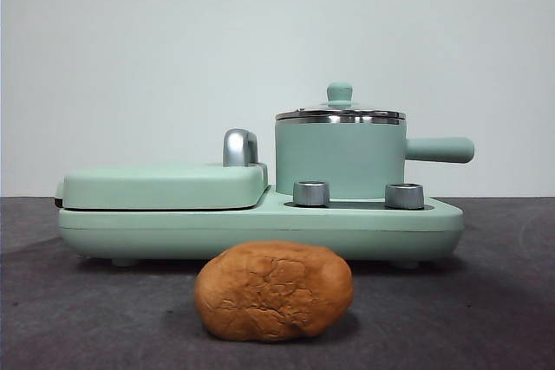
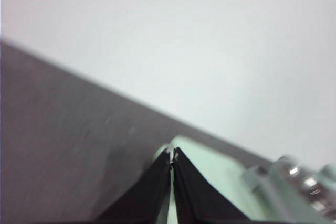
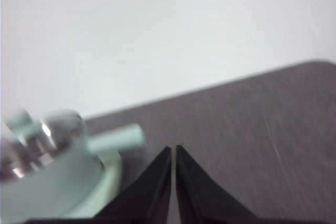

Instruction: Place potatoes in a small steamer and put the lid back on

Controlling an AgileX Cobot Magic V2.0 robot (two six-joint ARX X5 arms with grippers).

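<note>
On the dark table, the potato (image 1: 274, 290) lies before the lidded pot (image 1: 340, 160); left gripper (image 2: 171, 153) and right gripper (image 3: 173, 149) hover clenched, empty, beside the cooker (image 1: 260, 218).

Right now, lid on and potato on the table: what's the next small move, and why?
Probably send the right end effector toward the lid knob to lift it off. The lid covers the small steamer, so the potato on the table cannot go in yet. Both end effectors look shut and empty, and the right sits nearer the pot.
</note>
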